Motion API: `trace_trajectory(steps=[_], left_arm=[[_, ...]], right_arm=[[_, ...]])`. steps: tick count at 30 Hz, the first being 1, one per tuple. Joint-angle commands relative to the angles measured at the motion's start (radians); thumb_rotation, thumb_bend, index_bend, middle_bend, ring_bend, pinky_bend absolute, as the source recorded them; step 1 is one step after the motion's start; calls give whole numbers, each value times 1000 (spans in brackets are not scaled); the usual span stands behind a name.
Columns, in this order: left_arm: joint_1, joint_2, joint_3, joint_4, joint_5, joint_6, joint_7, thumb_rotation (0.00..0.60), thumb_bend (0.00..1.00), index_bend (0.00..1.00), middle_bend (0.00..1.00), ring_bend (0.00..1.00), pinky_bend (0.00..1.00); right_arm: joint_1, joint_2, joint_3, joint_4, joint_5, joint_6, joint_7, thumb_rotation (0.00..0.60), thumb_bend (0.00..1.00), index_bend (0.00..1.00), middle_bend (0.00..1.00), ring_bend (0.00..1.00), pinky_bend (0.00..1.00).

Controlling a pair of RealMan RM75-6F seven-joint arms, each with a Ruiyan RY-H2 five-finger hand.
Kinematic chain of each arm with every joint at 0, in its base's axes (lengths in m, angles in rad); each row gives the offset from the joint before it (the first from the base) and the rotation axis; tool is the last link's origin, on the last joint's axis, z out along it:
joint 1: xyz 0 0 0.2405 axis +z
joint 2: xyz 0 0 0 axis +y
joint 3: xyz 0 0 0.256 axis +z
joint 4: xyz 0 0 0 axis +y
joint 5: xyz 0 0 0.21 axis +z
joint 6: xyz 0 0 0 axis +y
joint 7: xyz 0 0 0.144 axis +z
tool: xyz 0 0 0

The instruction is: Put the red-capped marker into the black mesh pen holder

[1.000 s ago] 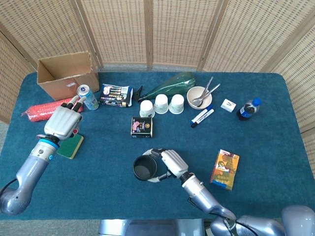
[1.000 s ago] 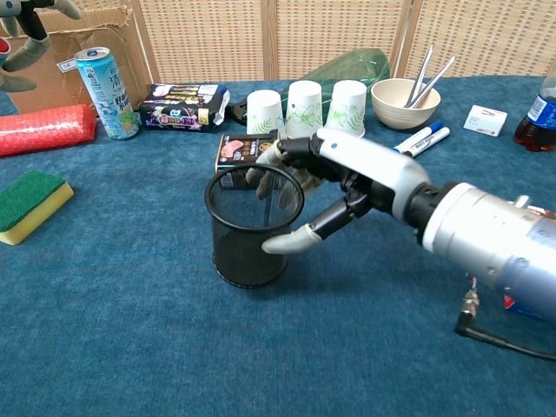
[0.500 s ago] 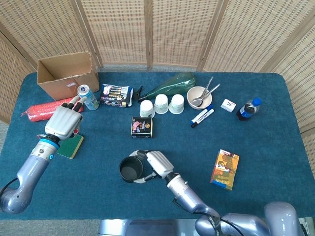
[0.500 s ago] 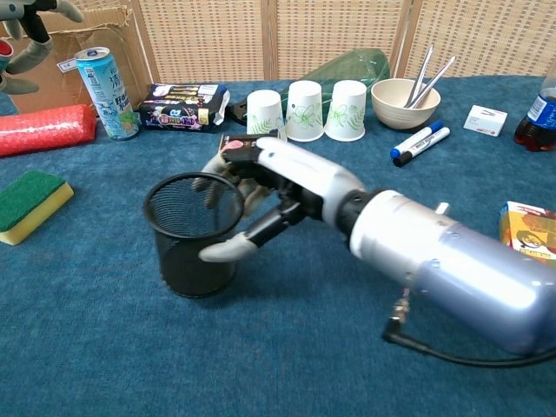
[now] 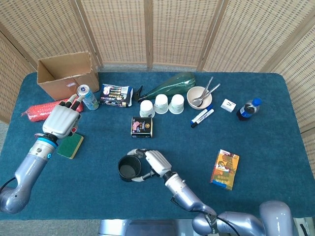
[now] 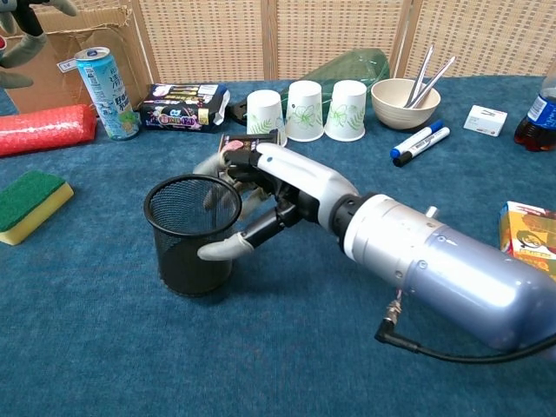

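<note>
Two hands, one job each. R hand (image 6: pixel 265 182) grips the black mesh pen holder (image 6: pixel 187 252) at its rim, fingers wrapped round it. L hand (image 5: pixel 61 120) sits far left, fingers curled. Something red peeks out under it, maybe the red-capped marker (image 5: pixel 74 130) — can't tell. Next, I think: bring hand & holder together, drop marker in.

Right robot hand (image 6: pixel 252 195) low, fingers curled around a grasp; left robot hand (image 5: pixel 61 121) raised, fingers closed.
</note>
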Motion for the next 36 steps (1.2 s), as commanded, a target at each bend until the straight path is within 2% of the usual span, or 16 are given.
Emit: trace_trajectory(steps=[1, 4, 10, 18, 22, 28, 31, 36], left_arm=[[0, 3, -2, -2, -1, 2, 0, 600, 414, 746, 0, 0, 298], [-1, 3, -3, -6, -1, 3, 2, 600, 414, 747, 0, 0, 298], [0, 6, -5, -13, 0, 6, 4, 600, 415, 746, 0, 0, 299], [3, 12, -12, -10, 2, 5, -15, 600, 415, 746, 0, 0, 299], [5, 6, -20, -10, 7, 3, -37, 600, 415, 746, 0, 0, 299], [4, -2, -32, -18, 22, -1, -66, 600, 415, 745, 0, 0, 299], [2, -7, -35, -27, 27, -1, -70, 600, 415, 743, 0, 0, 299], [0, -16, -40, -40, 32, 3, -73, 600, 416, 742, 0, 0, 299]], right_arm=[[-7, 25, -21, 0, -45, 9, 65, 600, 0, 58, 143, 137, 272], [-10, 38, -32, -1, -66, 19, 88, 600, 0, 21, 76, 77, 257], [-26, 64, -45, -17, -88, 51, 122, 600, 0, 4, 49, 54, 254], [-108, 212, -76, -87, -162, 198, 174, 600, 0, 12, 64, 60, 260], [-169, 320, -69, -93, -162, 284, 248, 600, 0, 48, 96, 94, 315], [-263, 474, -64, -18, -139, 376, 418, 600, 0, 89, 130, 122, 363], [-313, 521, -79, 41, -131, 413, 464, 600, 0, 94, 131, 123, 363], [-390, 545, -117, 135, -124, 466, 496, 600, 0, 94, 130, 123, 364]])
